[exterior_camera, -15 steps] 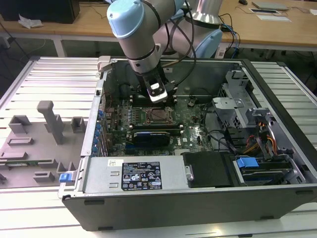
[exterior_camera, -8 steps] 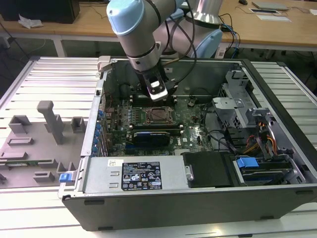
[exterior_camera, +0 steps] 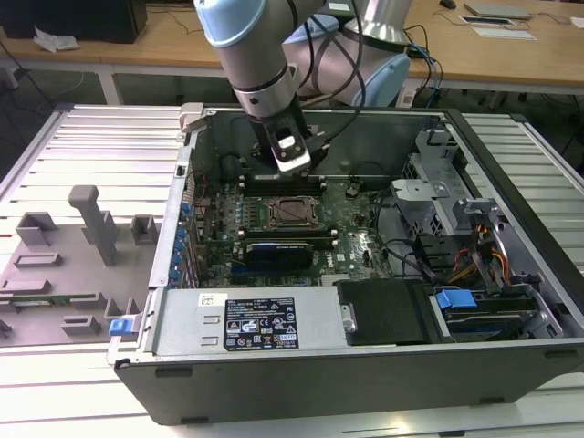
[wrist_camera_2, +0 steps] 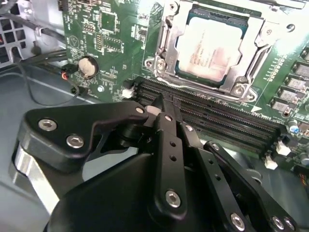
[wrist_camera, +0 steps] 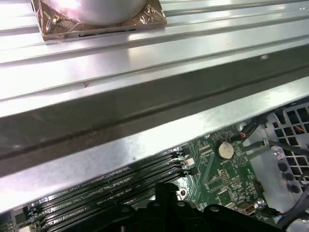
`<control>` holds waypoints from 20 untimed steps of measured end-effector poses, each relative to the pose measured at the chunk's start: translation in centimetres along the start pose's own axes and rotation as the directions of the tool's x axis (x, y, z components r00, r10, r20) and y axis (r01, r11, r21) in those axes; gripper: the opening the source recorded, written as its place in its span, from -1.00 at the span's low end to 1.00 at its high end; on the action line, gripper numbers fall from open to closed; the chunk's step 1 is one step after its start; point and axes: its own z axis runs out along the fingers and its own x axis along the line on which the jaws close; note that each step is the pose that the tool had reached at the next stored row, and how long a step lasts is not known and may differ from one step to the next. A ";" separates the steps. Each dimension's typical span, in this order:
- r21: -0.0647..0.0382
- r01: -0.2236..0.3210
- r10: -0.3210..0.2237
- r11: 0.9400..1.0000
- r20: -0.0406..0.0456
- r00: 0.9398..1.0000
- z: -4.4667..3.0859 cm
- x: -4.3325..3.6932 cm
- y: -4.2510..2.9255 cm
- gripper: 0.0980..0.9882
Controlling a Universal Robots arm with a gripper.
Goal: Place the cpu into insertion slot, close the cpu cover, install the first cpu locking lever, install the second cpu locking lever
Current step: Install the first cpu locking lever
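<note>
The cpu (wrist_camera_2: 208, 48) lies flat in its socket on the green motherboard (wrist_camera_2: 96, 34), its pale metal top showing. The silvery cpu cover (wrist_camera_2: 161, 46) is down around it, framing the chip. In the exterior view the cpu (exterior_camera: 292, 212) sits in the middle of the open computer case. My gripper (exterior_camera: 290, 162) hangs just above and behind the socket, over the memory slots (wrist_camera_2: 217, 121). In the second wrist view my gripper (wrist_camera_2: 161, 104) is shut with nothing between its black fingers. Its dark tip (wrist_camera: 166, 191) also rises over the memory slots in the first wrist view.
The case's metal wall (wrist_camera: 145, 111) stands close behind the gripper. A coin battery (wrist_camera_2: 88, 66) and loose black cables (wrist_camera_2: 43, 63) lie beside the slots. A long black card (exterior_camera: 274, 248) sits in front of the socket, drive bays and wiring (exterior_camera: 474, 255) at the exterior view's right, grey fixtures (exterior_camera: 91, 224) at its left.
</note>
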 end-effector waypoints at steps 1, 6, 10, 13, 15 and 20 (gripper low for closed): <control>0.000 0.000 0.000 1.000 0.000 1.000 -0.29 -0.09 0.08 -0.98; 0.000 0.000 0.000 1.000 -0.001 1.000 -0.61 -0.22 0.17 -0.98; 0.010 -0.004 0.004 1.000 -0.027 1.000 -0.55 -0.32 0.21 -0.98; 0.043 -0.015 0.020 0.999 -0.113 0.993 -0.31 -0.90 0.37 -0.98; 0.059 -0.019 0.028 0.998 -0.153 0.988 -0.17 -1.23 0.46 -0.98; 0.089 -0.024 0.043 0.996 -0.221 0.974 -0.01 -1.62 0.58 -0.98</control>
